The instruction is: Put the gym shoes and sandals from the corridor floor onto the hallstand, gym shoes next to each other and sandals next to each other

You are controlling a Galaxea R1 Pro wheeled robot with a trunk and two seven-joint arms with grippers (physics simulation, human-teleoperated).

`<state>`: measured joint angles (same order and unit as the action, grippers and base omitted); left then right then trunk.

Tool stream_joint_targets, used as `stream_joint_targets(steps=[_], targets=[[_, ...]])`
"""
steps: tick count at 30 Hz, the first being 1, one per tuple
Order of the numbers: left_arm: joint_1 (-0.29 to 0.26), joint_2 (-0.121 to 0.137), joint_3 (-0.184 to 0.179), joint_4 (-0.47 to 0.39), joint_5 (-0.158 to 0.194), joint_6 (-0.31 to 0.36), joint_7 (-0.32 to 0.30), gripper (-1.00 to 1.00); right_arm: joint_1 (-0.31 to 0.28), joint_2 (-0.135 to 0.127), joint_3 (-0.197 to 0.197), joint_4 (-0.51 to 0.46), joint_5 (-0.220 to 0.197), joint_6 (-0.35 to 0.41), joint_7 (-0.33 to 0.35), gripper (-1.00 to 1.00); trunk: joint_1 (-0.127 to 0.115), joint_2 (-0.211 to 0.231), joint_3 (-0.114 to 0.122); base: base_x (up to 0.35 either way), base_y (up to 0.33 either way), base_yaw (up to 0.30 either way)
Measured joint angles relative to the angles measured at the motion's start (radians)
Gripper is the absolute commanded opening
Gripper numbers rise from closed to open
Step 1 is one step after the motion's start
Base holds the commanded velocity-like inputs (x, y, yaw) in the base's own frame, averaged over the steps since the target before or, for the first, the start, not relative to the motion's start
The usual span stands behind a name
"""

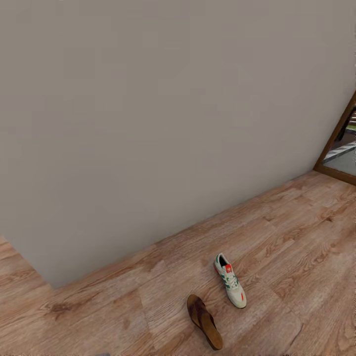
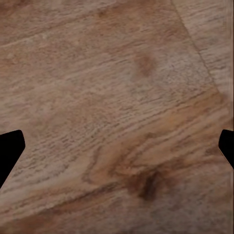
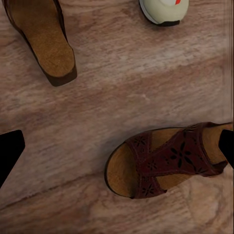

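1. Right under my right end effector (image 3: 117, 146), in its wrist view, lies a dark brown sandal (image 3: 168, 161) with a patterned strap, flat on the corridor floor (image 3: 122, 92). It sits between the two dark fingertips at the frame edges and reaches toward one of them; I judge them spread wide, holding and touching nothing.
2. Further out from that end effector lies the second sandal (image 3: 44, 41), tan footbed up, well apart from the first. Beside it is the toe of a gym shoe (image 3: 163, 9).
3. My left end effector (image 2: 117, 148) hangs over bare planks. Its fingertips also stand wide at the frame edges, with nothing between them.
4. From the head camera I see one sandal (image 1: 203, 321) and one gym shoe (image 1: 230, 280) close together on the floor, near the plain wall (image 1: 148, 123). A wooden door frame (image 1: 336, 148) stands further off.
5. Progress, as I judge it: three shoes are visibly on the floor and nothing is gripped. I cannot spot the other gym shoe or the hallstand, so I cannot say whether anything is placed.
6. The strapped sandal looks like the natural first pick.
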<state>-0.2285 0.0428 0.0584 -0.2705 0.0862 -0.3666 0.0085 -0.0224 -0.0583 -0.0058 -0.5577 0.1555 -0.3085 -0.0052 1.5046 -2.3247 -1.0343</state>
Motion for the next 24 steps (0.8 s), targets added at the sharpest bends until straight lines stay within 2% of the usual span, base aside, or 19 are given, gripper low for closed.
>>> stream_joint_targets(steps=[6,18,24], targets=[[0.0,0.0,0.0,0.0,0.0,0.0,0.0,1.0,0.0,0.0,0.0,0.0,0.0,0.0,0.0,1.0,0.0,0.0,0.0,-0.098,-0.156,0.0],[0.0,0.0,0.0,0.0,0.0,0.0,0.0,1.0,0.0,0.0,0.0,0.0,0.0,0.0,0.0,1.0,0.0,0.0,0.0,-0.033,-0.043,0.0],[0.0,-0.001,0.0,0.0,0.0,0.0,0.0,1.0,0.0,0.0,0.0,0.0,0.0,0.0,0.001,1.0,0.0,0.0,0.0,-0.135,-0.172,0.0]])
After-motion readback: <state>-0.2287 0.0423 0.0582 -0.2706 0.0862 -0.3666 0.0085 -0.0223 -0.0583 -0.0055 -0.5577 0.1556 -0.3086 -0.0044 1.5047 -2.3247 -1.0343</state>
